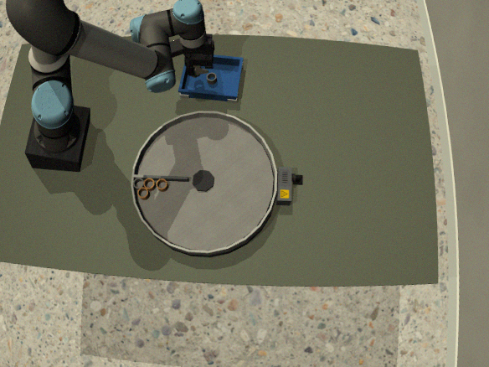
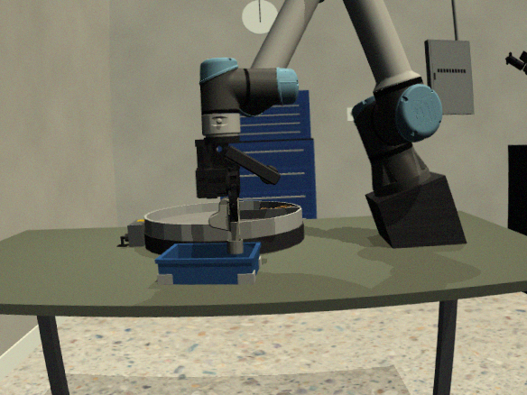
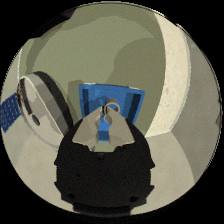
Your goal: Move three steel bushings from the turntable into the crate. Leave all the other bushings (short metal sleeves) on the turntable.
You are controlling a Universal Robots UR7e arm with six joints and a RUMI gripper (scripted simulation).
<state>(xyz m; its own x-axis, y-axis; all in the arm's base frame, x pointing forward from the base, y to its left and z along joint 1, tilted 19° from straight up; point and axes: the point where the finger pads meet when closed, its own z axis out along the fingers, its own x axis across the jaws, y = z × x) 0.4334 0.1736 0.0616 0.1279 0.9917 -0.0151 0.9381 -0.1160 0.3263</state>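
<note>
"What have we got at the end effector?"

"We have its fingers pointing down and closed on a steel bushing, clamped at the sleeve's wall, with its round opening facing up."

"And where is that bushing?"

"At the crate, within its outline from above and low by the rim in the exterior view. We can't tell whether it touches the floor of the crate."

"How does the crate sit to the turntable?"

"Seen from above, we find it just beyond twelve o'clock, on the same green table."

"What do we see on the turntable?"

"Another steel bushing at nine o'clock, close inside the rim, and three copper-coloured bushings beside it towards the hub. A dark bar runs inward just above them."

"Anything farther out?"

"We see a grey box against the rim at three o'clock, and the arm's black base well out at ten o'clock."
</note>
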